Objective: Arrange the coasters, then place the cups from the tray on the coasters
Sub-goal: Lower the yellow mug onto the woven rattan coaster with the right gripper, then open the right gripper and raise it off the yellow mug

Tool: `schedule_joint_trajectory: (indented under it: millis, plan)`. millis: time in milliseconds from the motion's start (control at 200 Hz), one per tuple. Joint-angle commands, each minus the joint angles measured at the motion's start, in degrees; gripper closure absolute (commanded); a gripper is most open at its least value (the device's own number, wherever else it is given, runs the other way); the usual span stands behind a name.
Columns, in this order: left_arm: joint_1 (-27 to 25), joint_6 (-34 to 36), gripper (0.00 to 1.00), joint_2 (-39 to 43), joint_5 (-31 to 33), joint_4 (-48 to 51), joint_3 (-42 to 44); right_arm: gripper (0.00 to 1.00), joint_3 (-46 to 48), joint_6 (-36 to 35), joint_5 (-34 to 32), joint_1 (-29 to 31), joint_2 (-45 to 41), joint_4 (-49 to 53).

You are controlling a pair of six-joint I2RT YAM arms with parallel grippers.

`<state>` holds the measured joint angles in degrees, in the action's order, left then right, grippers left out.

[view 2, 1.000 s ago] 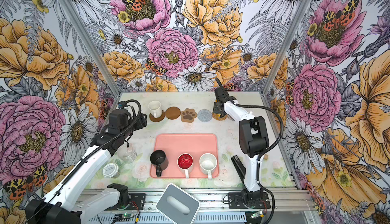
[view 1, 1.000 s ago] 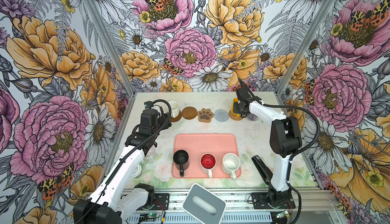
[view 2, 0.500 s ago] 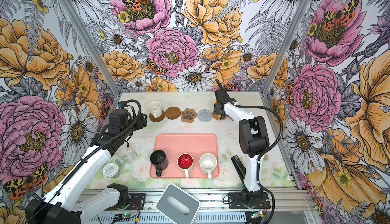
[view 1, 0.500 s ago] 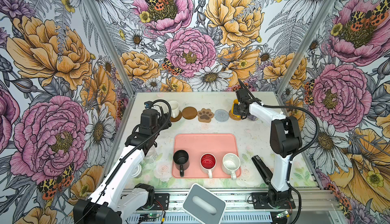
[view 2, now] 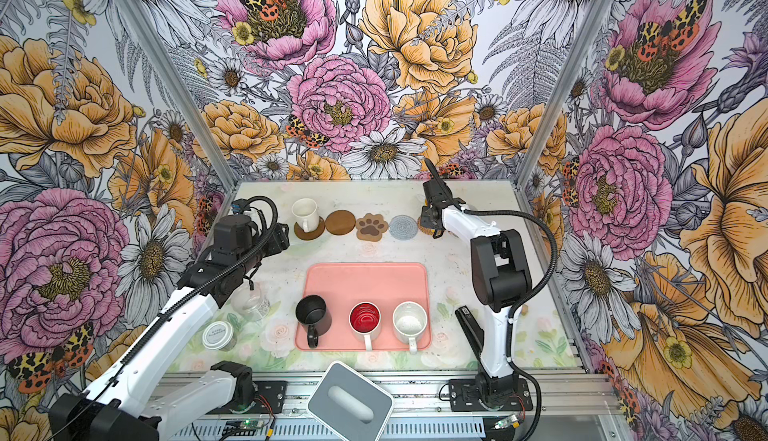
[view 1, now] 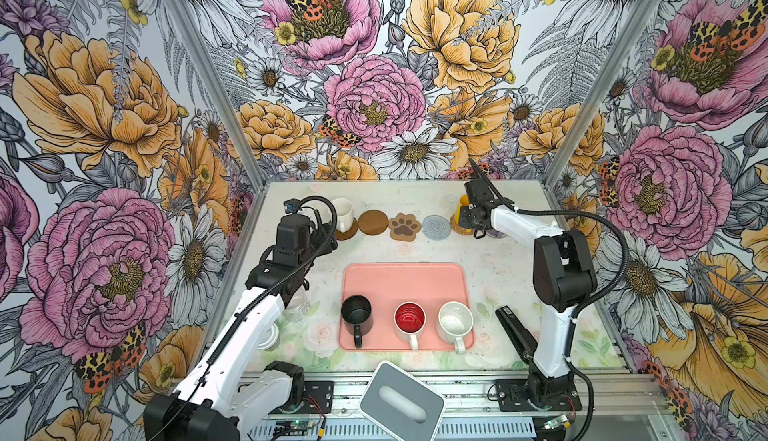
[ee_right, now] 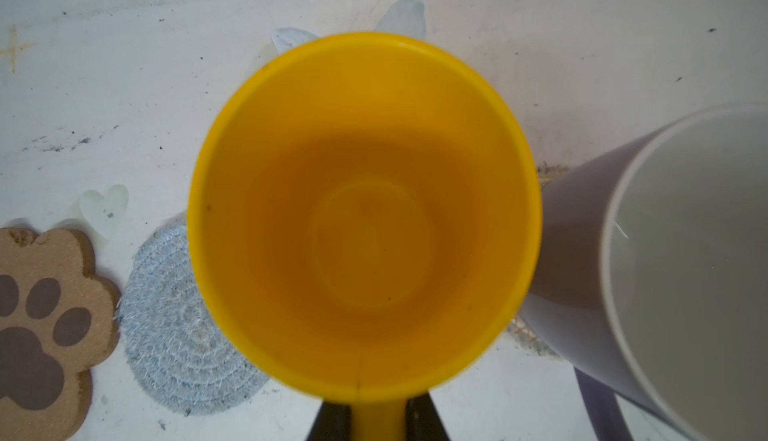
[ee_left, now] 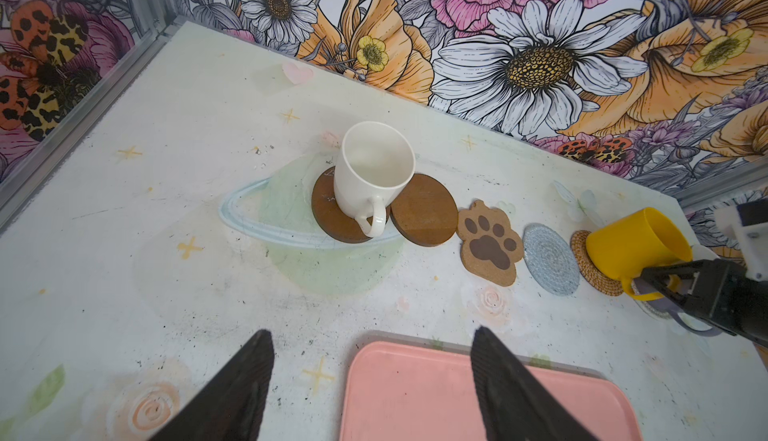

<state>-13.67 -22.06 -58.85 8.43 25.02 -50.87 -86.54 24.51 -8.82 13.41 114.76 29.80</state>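
Five coasters lie in a row at the back: a brown disc (view 1: 348,232) under the cream-white cup (view 1: 343,210), a bare brown disc (view 1: 372,222), the paw (view 1: 404,227), the grey woven one (view 1: 436,227) and the rattan one (view 1: 454,227). My right gripper (ee_right: 378,418) is shut on the handle of the yellow cup (ee_right: 365,210), which tilts over the rattan coaster (ee_left: 594,272). The lavender cup (ee_right: 582,260) stands right beside it. On the pink tray (view 1: 405,281) stand the black (view 1: 356,314), red-inside (view 1: 409,319) and speckled (view 1: 455,321) cups. My left gripper (ee_left: 372,333) hangs open and empty near the tray's far left corner.
A glass jar (view 1: 297,306) and a lidded jar (view 1: 268,335) stand left of the tray, under my left arm. A black bar-shaped object (view 1: 515,331) lies right of the tray. A grey-white box with an oval slot (view 1: 401,397) sits at the front edge.
My right gripper with the yellow cup has shifted only slightly over the rattan coaster. The left arm has stayed still.
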Motion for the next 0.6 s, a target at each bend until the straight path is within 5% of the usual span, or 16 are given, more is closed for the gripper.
schedule_joint_trajectory:
  millis: [0,160,596]
  plan:
    - [0.5,0.7,0.23,1.5,-1.0,-0.8,-0.1,1.00,1.9,0.7,1.4,0.0,-2.3,1.2]
    - [0.6,0.7,0.24,1.8,-1.0,-0.8,0.1,0.98,3.3,0.7,0.8,0.4,-3.7,1.1]
    - [0.6,0.7,0.23,3.2,-0.8,-0.3,0.4,0.57,5.4,0.9,0.6,0.8,-4.3,1.1]
